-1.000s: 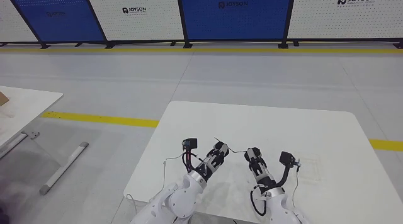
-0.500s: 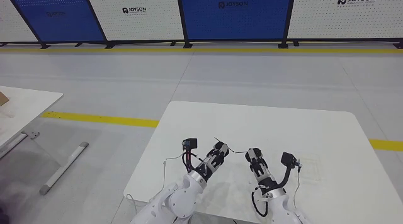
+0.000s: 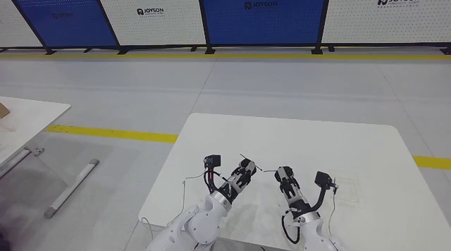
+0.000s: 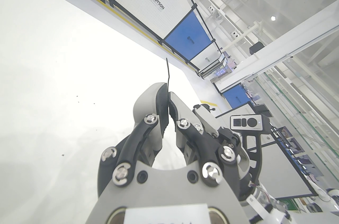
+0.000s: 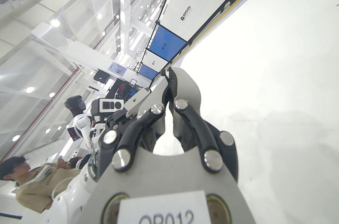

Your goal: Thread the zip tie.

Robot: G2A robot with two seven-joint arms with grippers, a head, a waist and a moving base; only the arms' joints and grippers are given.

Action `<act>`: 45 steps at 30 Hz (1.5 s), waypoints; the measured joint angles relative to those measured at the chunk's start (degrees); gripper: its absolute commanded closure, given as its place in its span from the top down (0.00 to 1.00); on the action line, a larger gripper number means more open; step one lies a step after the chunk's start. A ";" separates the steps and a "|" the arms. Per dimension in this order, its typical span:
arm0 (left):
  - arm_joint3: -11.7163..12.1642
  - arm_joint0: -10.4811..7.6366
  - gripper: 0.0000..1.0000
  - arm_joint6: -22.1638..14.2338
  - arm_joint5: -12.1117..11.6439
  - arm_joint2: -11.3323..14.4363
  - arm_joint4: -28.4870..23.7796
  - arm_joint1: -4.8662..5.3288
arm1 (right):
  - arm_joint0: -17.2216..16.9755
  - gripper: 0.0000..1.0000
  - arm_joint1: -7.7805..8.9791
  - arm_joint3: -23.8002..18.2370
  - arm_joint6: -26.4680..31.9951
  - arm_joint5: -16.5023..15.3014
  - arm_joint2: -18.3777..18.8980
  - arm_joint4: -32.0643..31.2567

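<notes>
Hovering close together above the table, left fingers and right fingers each clamp the zip tie.

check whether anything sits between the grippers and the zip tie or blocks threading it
Nothing visible does. The left gripper is shut on the zip tie, whose tail pokes out past the tips. The right gripper is shut on a small dark piece, likely the tie's other end. Only the tie spans the gap between them, above the table.
</notes>
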 measured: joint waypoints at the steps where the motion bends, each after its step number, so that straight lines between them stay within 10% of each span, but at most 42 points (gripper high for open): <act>1: 0.00 0.00 0.00 0.00 0.00 0.00 0.00 0.00 | -0.18 0.00 0.00 -0.09 0.02 -0.19 0.24 0.05; 45: 0.00 0.00 0.00 0.00 0.00 0.00 0.00 0.00 | 2.13 0.00 -2.25 3.50 1.63 -0.73 -0.27 -0.10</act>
